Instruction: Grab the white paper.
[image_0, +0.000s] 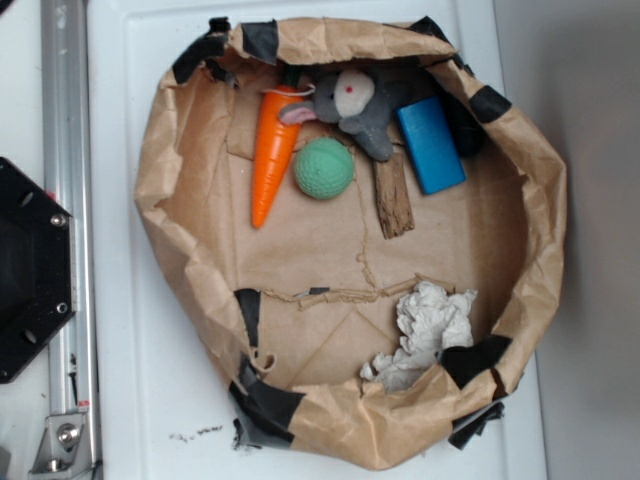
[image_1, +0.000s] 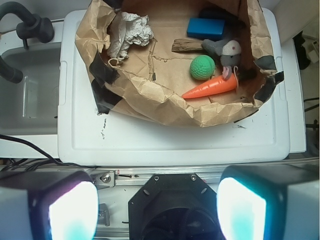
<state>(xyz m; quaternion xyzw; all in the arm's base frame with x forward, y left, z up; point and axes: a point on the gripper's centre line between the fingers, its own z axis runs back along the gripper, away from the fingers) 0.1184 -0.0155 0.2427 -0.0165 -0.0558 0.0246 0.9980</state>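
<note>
The white paper (image_0: 428, 332) is a crumpled wad lying inside the brown paper bag (image_0: 185, 160), at its near right corner in the exterior view. From the wrist view the white paper (image_1: 129, 33) lies at the bag's upper left. My gripper (image_1: 157, 210) is high above the robot base, far from the bag, with its two fingers wide apart and nothing between them. The gripper does not appear in the exterior view.
Also in the bag are an orange carrot (image_0: 273, 150), a green ball (image_0: 323, 168), a grey plush rabbit (image_0: 352, 105), a wooden piece (image_0: 393, 195) and a blue block (image_0: 431, 145). The bag (image_1: 150, 97) sits on a white lid (image_1: 170, 140). A metal rail (image_0: 65, 230) and the black base (image_0: 30, 270) are at the left.
</note>
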